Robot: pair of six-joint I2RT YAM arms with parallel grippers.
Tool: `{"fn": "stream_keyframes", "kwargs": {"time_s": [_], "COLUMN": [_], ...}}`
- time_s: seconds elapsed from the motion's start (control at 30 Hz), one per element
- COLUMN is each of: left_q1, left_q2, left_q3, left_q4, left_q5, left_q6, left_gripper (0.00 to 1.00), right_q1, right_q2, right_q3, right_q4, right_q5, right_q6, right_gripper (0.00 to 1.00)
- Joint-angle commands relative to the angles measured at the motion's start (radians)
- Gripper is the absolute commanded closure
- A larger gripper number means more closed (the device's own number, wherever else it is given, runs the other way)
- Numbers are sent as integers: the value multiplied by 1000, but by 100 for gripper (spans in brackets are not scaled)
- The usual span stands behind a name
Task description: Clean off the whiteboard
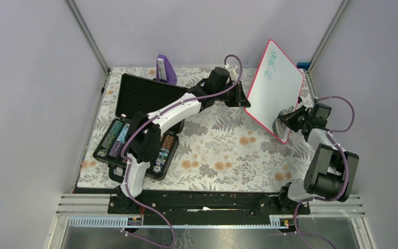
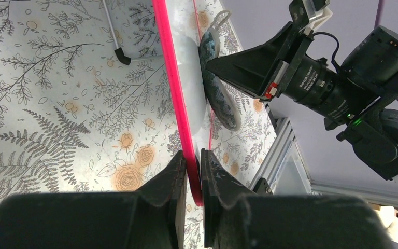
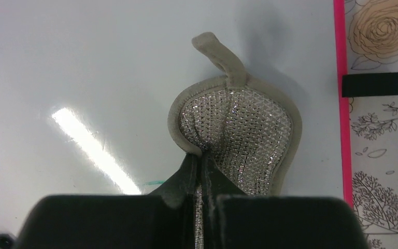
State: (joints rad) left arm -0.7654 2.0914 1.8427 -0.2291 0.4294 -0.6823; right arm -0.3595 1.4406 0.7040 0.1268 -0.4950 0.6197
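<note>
The whiteboard (image 1: 275,88), white with a red-pink rim, stands tilted on edge at the back right, with green handwriting near its top. My left gripper (image 1: 241,98) is shut on its left rim (image 2: 179,104); the jaws clamp the pink edge in the left wrist view. My right gripper (image 1: 286,120) is shut on a silvery mesh scrubbing pad (image 3: 238,137) with a beige border and loop, pressed against the board's lower white face (image 3: 83,67). A short green mark (image 3: 155,182) shows beside the right fingers. The pad also shows in the left wrist view (image 2: 215,83).
An open black case (image 1: 134,122) with several coloured items lies at the left on the floral tablecloth (image 1: 223,150). A purple stand (image 1: 165,70) sits at the back. Grey walls and metal frame posts close in the sides.
</note>
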Motion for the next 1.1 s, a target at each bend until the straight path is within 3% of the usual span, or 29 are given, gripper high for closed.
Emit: {"fn": "stream_keyframes", "kwargs": {"time_s": [0.0, 0.27, 0.37, 0.57, 0.8, 1.07], "left_q1": [-45, -44, -45, -46, -48, -54], "left_q2": [4, 7, 5, -9, -15, -17], "left_q3": [-12, -10, -11, -21, -25, -27], "left_q4": [39, 39, 40, 40, 39, 39], "left_q5": [61, 64, 63, 51, 50, 51], "left_q6": [28, 22, 22, 31, 31, 34], "left_gripper": [100, 100, 100, 100, 100, 100], "right_q1": [49, 320, 352, 284, 22, 42], "right_q2": [-60, -221, -222, -163, -28, 18], "right_q3": [-54, 43, 74, 52, -78, -38], "right_q4": [-171, -168, -141, -166, -160, -167], "right_q5": [39, 65, 60, 126, 65, -32], "right_q6": [-24, 49, 56, 4, -43, -54], "right_gripper": [100, 100, 100, 100, 100, 100]}}
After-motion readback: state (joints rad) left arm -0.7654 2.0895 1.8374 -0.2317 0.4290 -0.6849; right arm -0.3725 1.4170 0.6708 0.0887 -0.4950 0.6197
